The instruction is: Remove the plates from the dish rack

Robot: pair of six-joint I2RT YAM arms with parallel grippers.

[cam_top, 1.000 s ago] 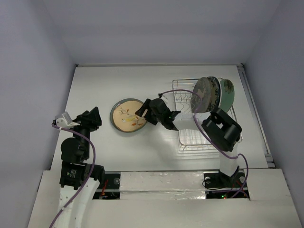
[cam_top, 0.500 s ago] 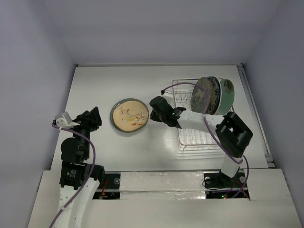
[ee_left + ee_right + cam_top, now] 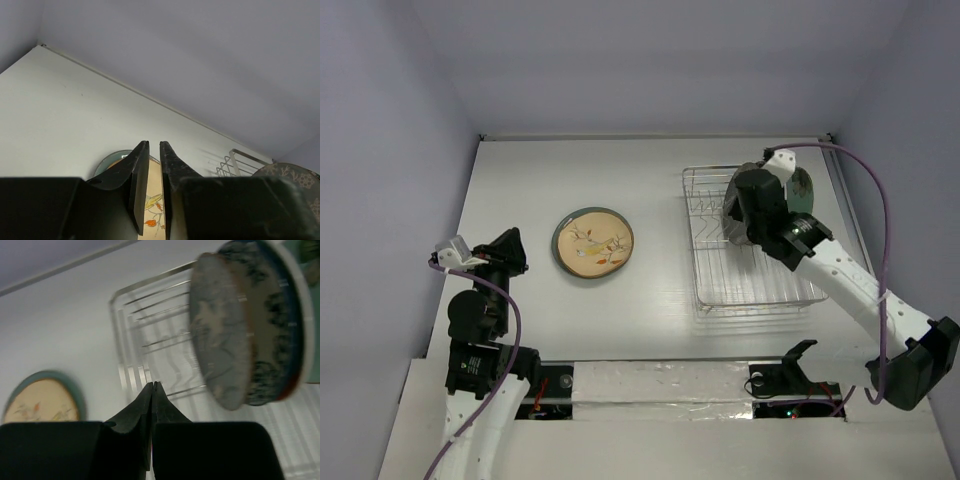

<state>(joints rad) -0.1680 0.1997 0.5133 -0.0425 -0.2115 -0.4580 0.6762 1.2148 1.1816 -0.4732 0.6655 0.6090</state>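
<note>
Two pincers are showing. The right pincer is hanging over the one dish rack, its jaws pressed fully together and gripping nothing. Just to the right of its tips, a pack of plates is standing on edge at the rack's far right end. Four rims are showing there: a dark patterned face in front, a white one with blue pattern behind it, a red sliver, then a teal-green one. The blur in the wrist view is making that count uncertain. Bare rack wires are lying ahead of and below the tips. Well off to that pincer's left, a single pale flowered plate is lying flat on the desk, outside the rack. The left pincer is hovering near the desk's left edge, jaws drawn in to a thin slit with nothing between them. The flat plate is sitting just ahead of and below its tips, and the rack is showing farther off to its right.
</note>
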